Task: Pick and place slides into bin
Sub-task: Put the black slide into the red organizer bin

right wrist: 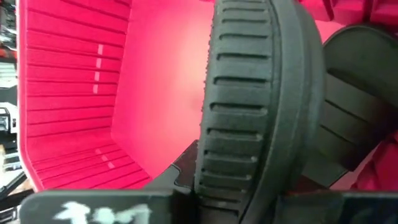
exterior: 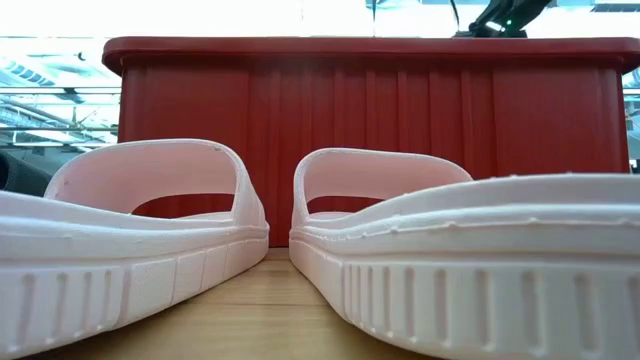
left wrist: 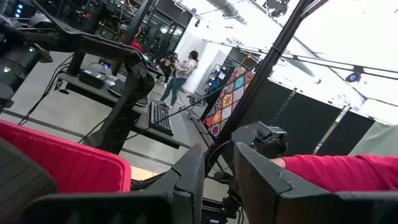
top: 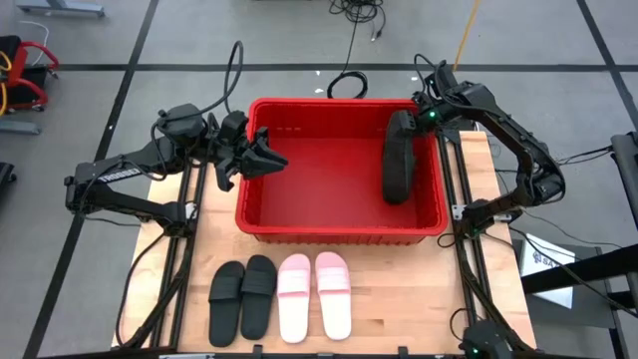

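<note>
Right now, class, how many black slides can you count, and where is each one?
4: two lie side by side on the table in front of the bin, at and; one is held on edge over the bin by the right gripper; one lies in the bin. Others may be hidden.

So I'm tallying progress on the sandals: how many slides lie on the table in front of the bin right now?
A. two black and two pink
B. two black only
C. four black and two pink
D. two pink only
A: the high view shows two black slides and two pink slides side by side on the table in front of the red bin, while the right gripper holds another black slide over the bin.
</note>
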{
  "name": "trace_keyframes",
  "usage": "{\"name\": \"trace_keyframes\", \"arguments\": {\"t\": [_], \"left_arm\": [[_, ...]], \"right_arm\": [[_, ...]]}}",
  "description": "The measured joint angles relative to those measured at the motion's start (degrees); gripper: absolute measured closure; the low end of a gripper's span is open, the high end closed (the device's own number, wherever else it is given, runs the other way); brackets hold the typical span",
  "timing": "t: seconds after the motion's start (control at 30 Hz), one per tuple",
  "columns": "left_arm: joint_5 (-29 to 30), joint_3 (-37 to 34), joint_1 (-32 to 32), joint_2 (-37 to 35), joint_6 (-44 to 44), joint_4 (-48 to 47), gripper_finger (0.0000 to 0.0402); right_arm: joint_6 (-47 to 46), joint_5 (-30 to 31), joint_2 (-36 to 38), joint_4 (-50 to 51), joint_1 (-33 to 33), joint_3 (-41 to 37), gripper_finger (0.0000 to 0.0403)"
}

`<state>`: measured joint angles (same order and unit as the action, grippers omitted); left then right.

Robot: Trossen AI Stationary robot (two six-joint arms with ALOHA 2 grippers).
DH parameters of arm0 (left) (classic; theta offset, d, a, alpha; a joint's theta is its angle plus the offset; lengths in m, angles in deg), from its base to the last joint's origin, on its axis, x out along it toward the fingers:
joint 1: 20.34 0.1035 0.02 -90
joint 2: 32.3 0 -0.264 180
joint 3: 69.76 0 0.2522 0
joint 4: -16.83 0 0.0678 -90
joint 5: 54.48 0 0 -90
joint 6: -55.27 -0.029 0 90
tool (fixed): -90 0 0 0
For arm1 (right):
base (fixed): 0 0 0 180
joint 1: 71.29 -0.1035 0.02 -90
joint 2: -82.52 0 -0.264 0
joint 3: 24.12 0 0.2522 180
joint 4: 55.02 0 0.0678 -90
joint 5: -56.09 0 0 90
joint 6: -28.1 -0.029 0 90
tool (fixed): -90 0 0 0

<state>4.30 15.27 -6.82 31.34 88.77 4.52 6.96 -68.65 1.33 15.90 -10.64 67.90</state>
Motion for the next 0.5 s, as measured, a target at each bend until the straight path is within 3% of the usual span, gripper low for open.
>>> {"name": "trace_keyframes", "arguments": {"t": [0.5], "left_arm": [[0.1, 0.0, -0.1, 0.0, -0.2, -3.1, 0.0316]], "right_arm": [[2.5, 2.4, -4.1, -0.5, -1.1, 0.1, 0.0332]]}}
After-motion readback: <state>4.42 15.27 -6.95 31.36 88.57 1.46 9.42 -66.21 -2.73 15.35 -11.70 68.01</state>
